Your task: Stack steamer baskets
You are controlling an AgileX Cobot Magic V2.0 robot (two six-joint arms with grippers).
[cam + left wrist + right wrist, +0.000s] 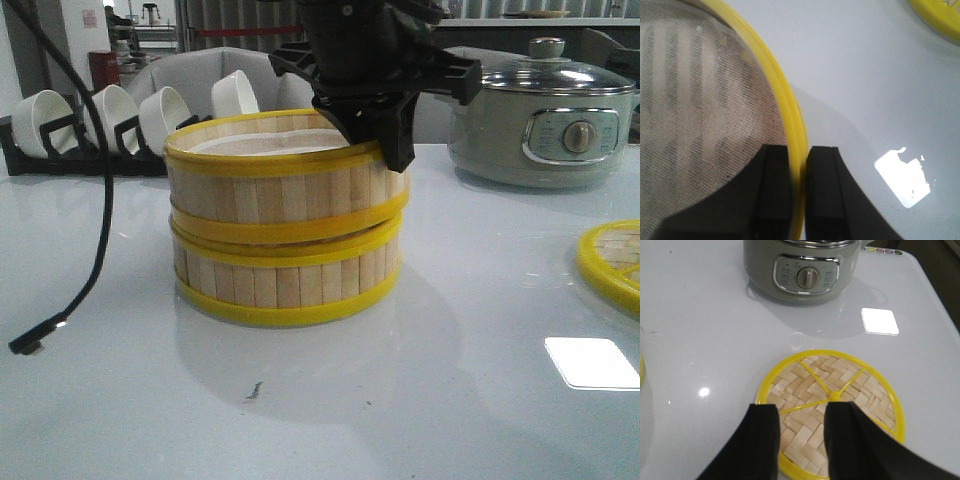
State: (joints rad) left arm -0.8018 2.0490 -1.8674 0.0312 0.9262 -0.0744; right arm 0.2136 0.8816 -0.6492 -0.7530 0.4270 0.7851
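Two steamer baskets stand stacked mid-table. The upper steamer basket (285, 190) sits on the lower steamer basket (285, 282), and its pale liner (695, 110) shows inside. My left gripper (380, 140) comes down from above at the upper basket's right side. It is slightly open around that basket's yellow top rim (790, 120), with one finger (775, 185) inside over the liner and the other outside. My right gripper (802, 410) is open and holds nothing. It hovers over the flat woven lid (805, 375) and does not show in the front view.
The woven lid (612, 262) lies at the table's right edge. A grey electric pot (540, 120) with a glass lid stands at the back right. A rack of white bowls (100, 125) is at the back left. A black cable (90, 250) trails onto the left of the table.
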